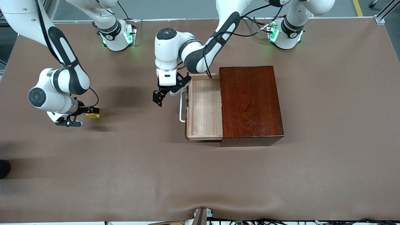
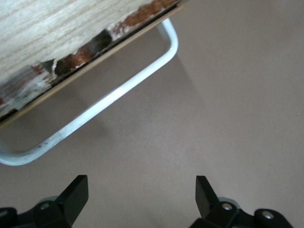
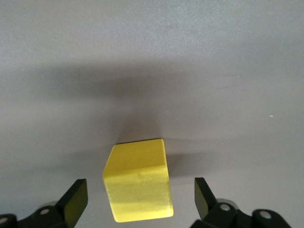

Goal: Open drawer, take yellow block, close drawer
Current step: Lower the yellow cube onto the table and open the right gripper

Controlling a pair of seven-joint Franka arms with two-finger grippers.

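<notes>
Drawer open, empty; yellow block out on table between spread fingers of right gripper. Left gripper wide by handle. Closing remains.

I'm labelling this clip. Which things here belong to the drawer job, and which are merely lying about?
Job: drawer, pulled open; yellow block on the table, between the open right gripper fingers; open left gripper beside the drawer's handle.
Lying about: nothing visible.

even, bright overhead light. soft arm shadows fall on the table sideways. wrist views are softly blurred.
</notes>
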